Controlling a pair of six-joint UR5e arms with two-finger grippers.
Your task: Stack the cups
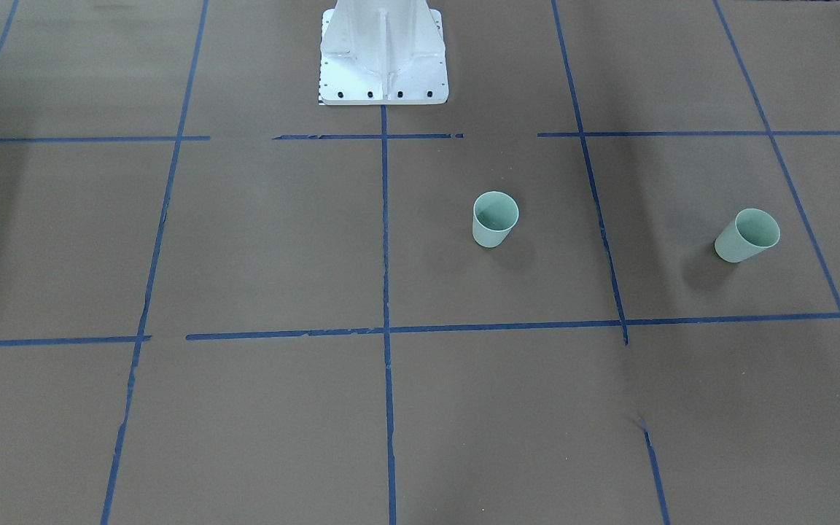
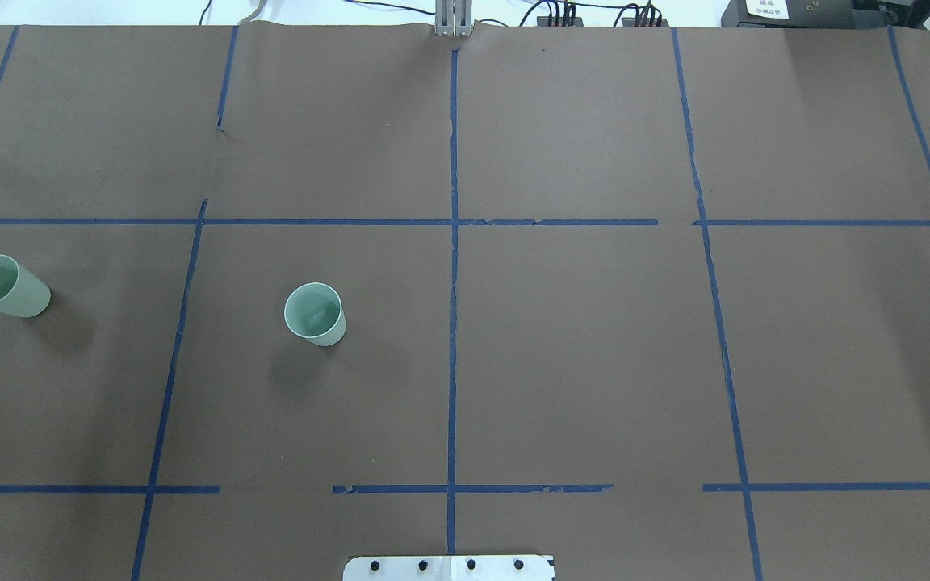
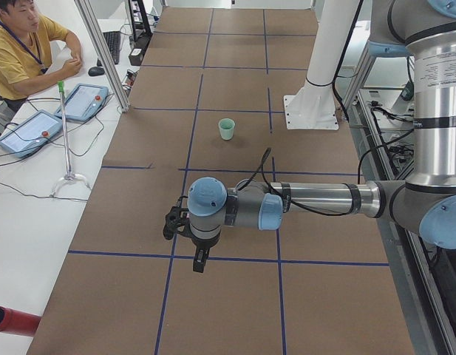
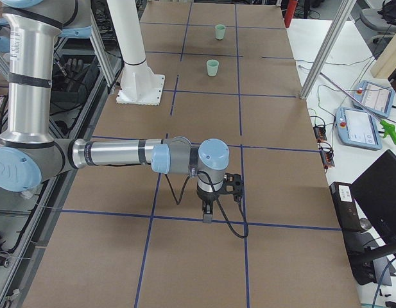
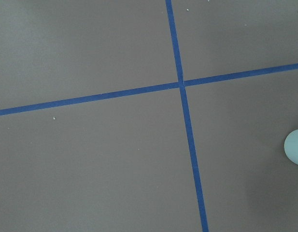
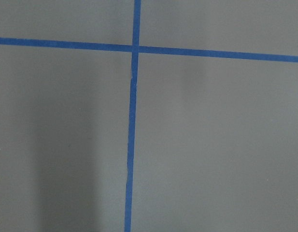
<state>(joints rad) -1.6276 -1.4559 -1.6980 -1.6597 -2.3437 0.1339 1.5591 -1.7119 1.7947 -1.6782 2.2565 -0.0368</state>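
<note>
The left gripper [image 3: 199, 260] hangs fingers-down from a level forearm above the brown-papered table [image 3: 235, 310]. It shows only in the side view, so I cannot tell whether its jaws are parted or closed. The right gripper [image 4: 207, 215] hangs the same way over the opposite end of the table, and its state is just as unreadable.

Both cups stand on the left gripper's half, beyond the central blue tape line [image 2: 453, 323] as reckoned from the right gripper. The left arm is therefore clearly the nearer one, while the right gripper is well apart from both. A pale mint sliver [image 5: 295, 147] at the edge of the left wrist view is, I judge, the outer cup [image 2: 5, 286], so that cup lies near the left gripper, off to one side and below it. The inner cup [image 2: 316, 313] sits farther from it, toward the robot's pedestal [image 4: 141, 90], well apart from its twin.

Each cup stands upright on its narrow base with the mouth open upward, so the long axis is vertical. They are plain, smooth, handleless mint-green tumblers, and both look empty
</note>
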